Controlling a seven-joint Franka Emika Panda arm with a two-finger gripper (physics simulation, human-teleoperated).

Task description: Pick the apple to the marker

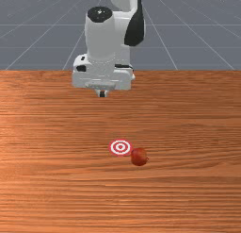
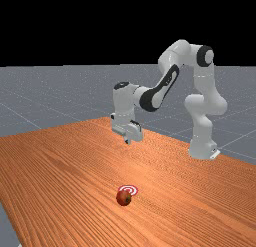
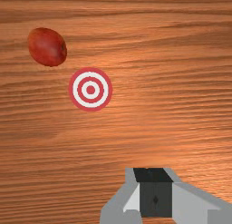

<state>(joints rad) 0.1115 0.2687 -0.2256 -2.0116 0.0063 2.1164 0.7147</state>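
Apple (image 1: pixel 139 157) sits nearest the camera in the front view, on the table (image 1: pixel 47 189) just beside the marker (image 1: pixel 120 147), at its four o'clock. Toward the marker's eleven o'clock, the gripper (image 1: pixel 102 94) hangs above the table, jaws narrow, closed together.

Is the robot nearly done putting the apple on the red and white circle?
Not nearly. Nothing looks done: the apple sits on the table beside the marker, not on it. It isn't in hand either: the gripper hangs above the table, away from it. Grabbing it and moving it to the marker both seem left.
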